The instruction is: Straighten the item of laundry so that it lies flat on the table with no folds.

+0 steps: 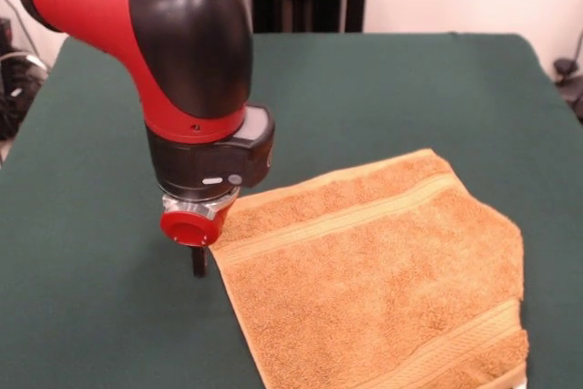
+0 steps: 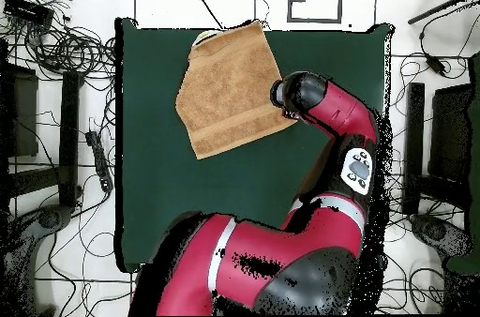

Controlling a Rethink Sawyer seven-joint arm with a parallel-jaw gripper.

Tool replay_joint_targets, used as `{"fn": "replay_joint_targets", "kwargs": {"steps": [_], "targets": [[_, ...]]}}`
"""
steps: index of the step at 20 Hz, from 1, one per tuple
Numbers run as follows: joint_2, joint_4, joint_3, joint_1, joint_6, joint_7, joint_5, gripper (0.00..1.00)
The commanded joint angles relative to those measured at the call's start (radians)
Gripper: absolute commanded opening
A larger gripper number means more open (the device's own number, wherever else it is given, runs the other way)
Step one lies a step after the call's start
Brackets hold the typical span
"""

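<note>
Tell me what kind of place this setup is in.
Probably a robotics lab, not a home: a table covered in plain green cloth, loose cables across the floor around it, and a red and black robot arm working on a towel.

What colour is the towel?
Orange-tan, with woven stripe bands; the towel shows best in the front view.

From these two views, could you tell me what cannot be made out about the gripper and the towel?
- Gripper: open or shut unclear; front view shows one dark tip, overhead view hides it under the arm.
- Towel: near end cut off by the front view's bottom edge.
- Towel tag: unclear whether the pale bit at one corner is one.
</note>
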Motion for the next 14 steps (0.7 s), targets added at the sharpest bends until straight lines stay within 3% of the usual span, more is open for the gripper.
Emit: {"fn": "replay_joint_targets", "kwargs": {"steps": [1, 2, 3, 14], "targets": [[0.104, 0.046, 0.147, 0.012, -0.012, 0.094, 0.022, 1.0], [0.106, 0.042, 0.144, 0.013, -0.006, 0.09, 0.018, 1.0], [0.107, 0.038, 0.141, 0.014, -0.001, 0.086, 0.013, 0.0], [0.112, 0.025, 0.135, 0.015, 0.022, 0.086, 0.007, 0.0]]}}
